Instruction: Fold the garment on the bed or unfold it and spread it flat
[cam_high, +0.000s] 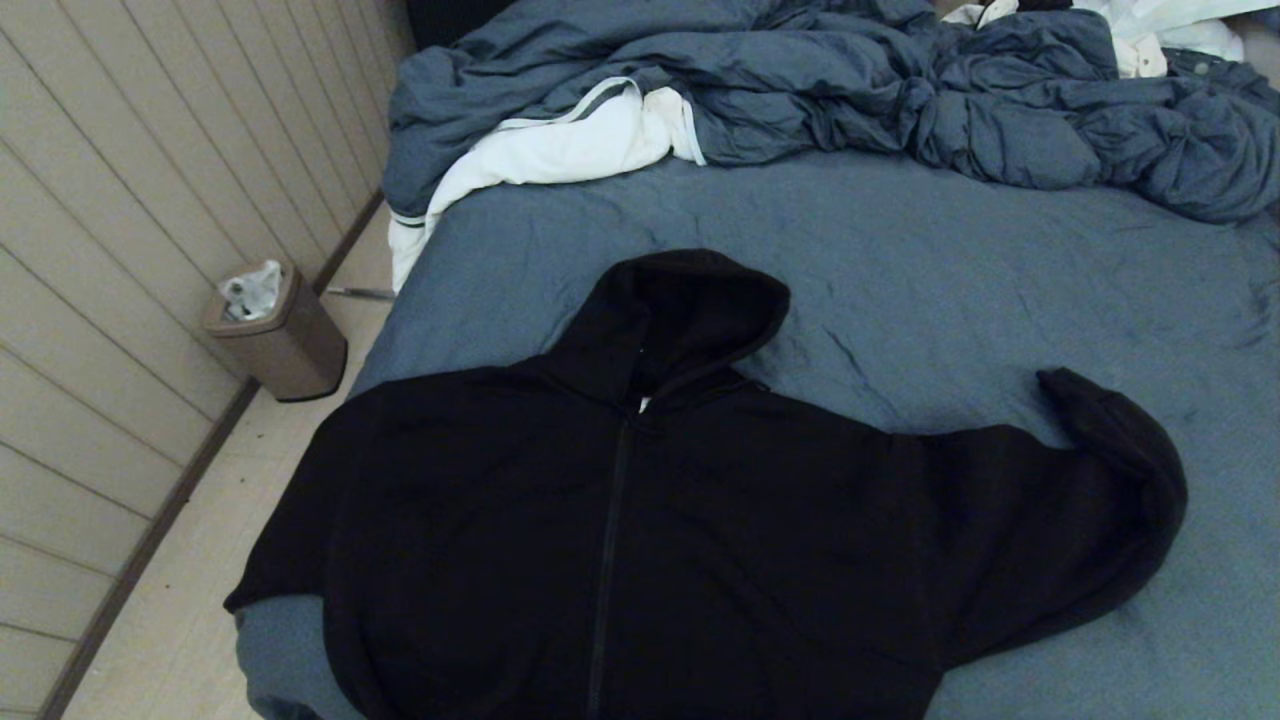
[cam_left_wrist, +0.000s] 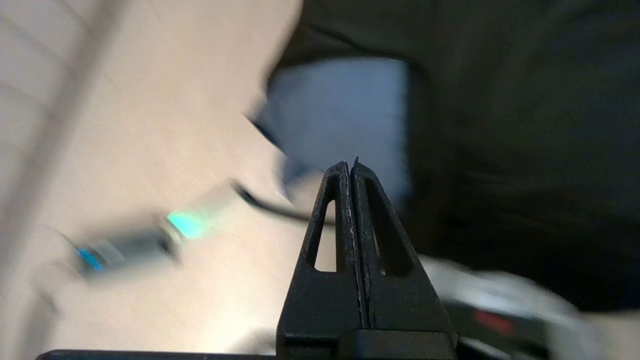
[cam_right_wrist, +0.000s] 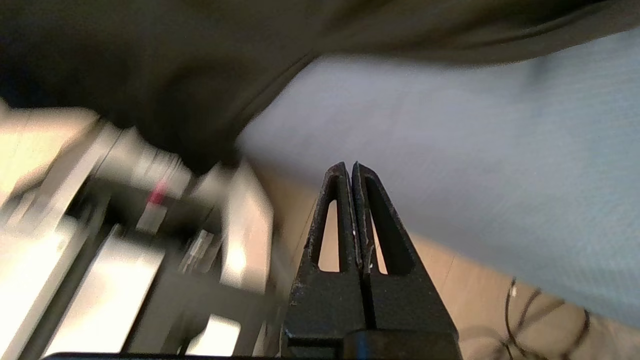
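A wide bed (cam_high: 1000, 280) under a blue-grey sheet fills most of the room, its near left corner bare beside a pale floor (cam_high: 190, 620). A rumpled blue-grey duvet (cam_high: 850, 90) is heaped across the far end, with a white cloth (cam_high: 560, 150) edged in grey stripes spilling from beneath it over the bed's left side.

The hoodie (cam_high: 750, 540) lies spread open on the near part of the bed, front up, zipper closed down the middle, hood pointing toward the duvet. Its right sleeve bends back on itself, the cuff turned toward the far end; its left sleeve drapes over the bed's left edge. The lower hem runs out of the head view.

A small bin (cam_high: 285, 345) with a white liner stands on the floor against the panelled wall (cam_high: 120, 220).

Neither arm shows in the head view. The left gripper (cam_left_wrist: 350, 165) hangs off the bed's near corner, its fingers pressed together and empty. The right gripper (cam_right_wrist: 349, 167) sits below the bed's near edge, over floor and a loose cable (cam_right_wrist: 525, 310), its fingers likewise closed on nothing.
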